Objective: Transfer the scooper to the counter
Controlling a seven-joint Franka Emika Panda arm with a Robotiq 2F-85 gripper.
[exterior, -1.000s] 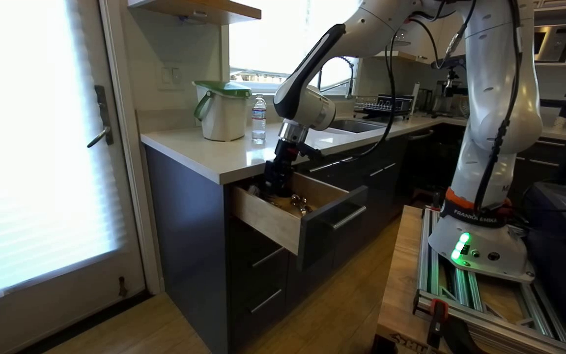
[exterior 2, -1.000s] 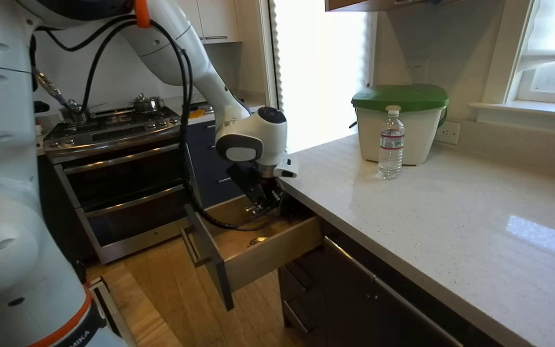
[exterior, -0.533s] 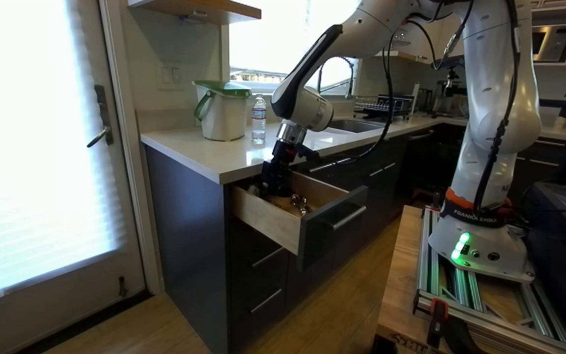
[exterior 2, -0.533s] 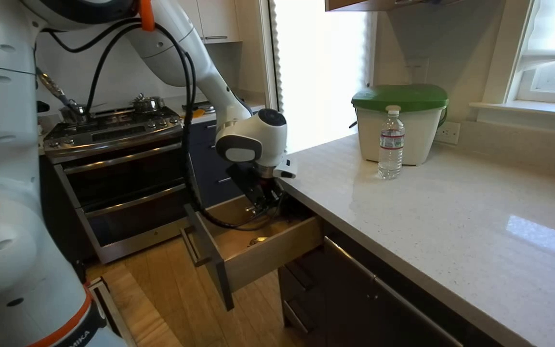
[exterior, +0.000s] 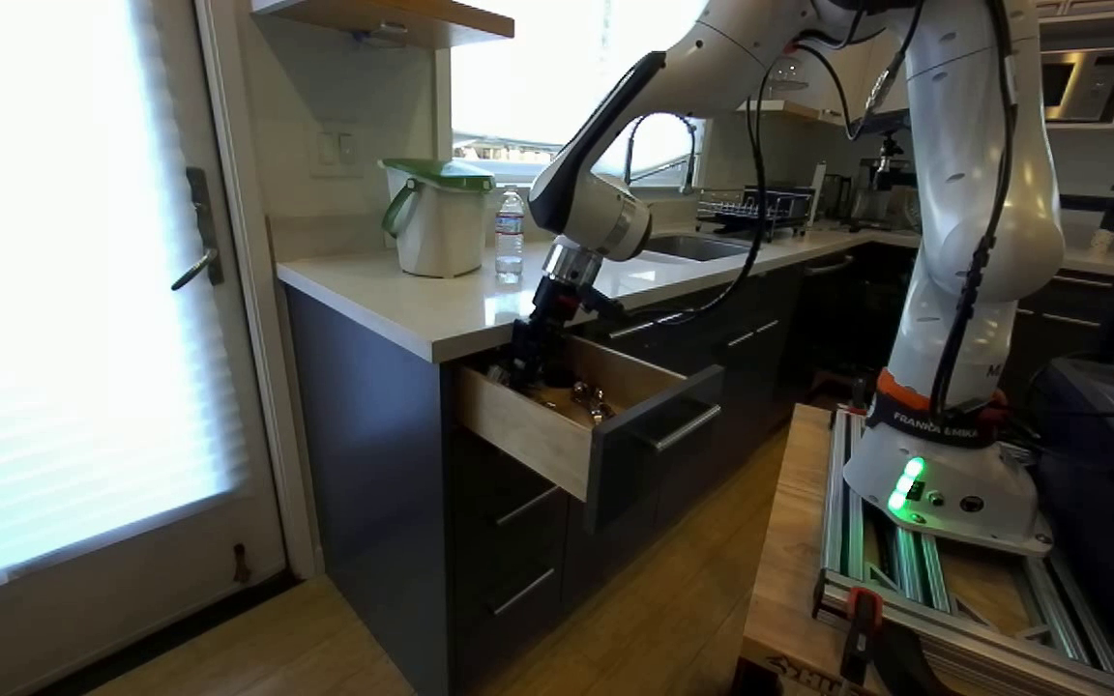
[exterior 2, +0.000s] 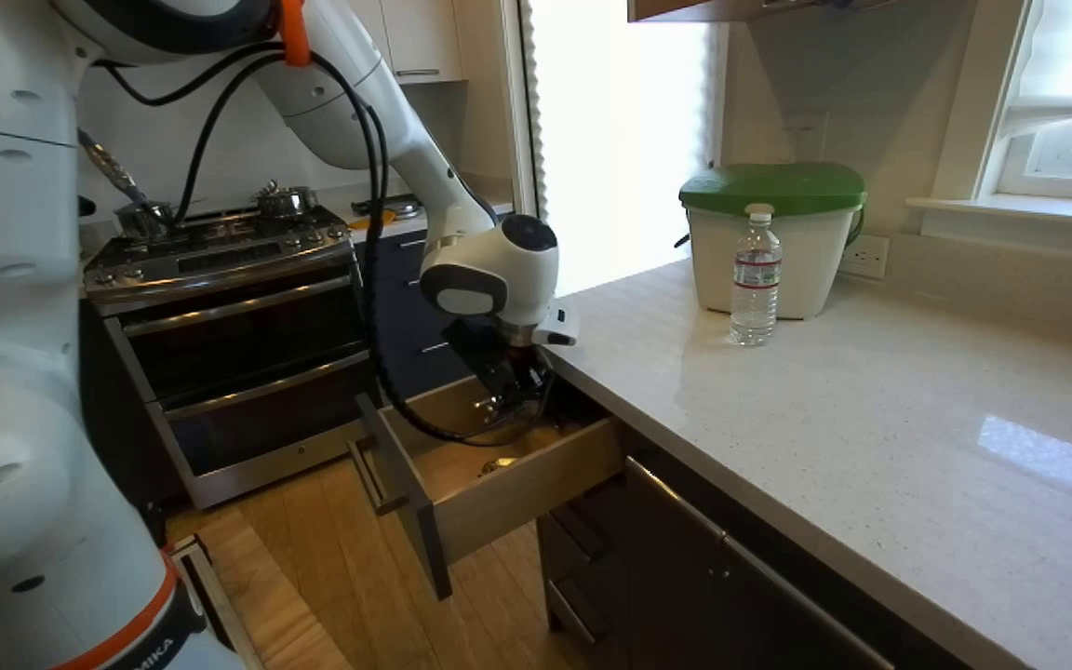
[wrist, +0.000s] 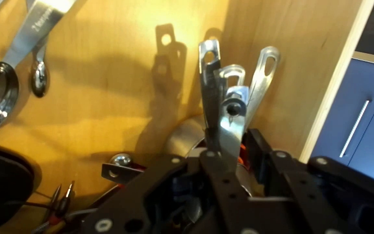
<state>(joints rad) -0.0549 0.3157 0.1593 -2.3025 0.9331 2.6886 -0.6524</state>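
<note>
Wrist view: saw a bunch of upright silver metal handles (wrist: 239, 91), holed at their ends, in the gap between the black fingers (wrist: 258, 144) of the part-spread gripper (wrist: 233, 139). Took one, probably the nearest, for the scooper (wrist: 231, 130); could not tell it gripped from merely straddled. Judged the handles to stand so from bowls resting low, like the round-sided silver metal cup (wrist: 185, 135) just left of the gripper, leaving ends free for pinching. In both exterior views, reached with a bent white arm (exterior: 697, 87) and slanted wrist down past the pale off-white smooth counter (exterior 2: 871, 419), above the gripper, into the pale wooden drawer (exterior: 518, 425).
</note>
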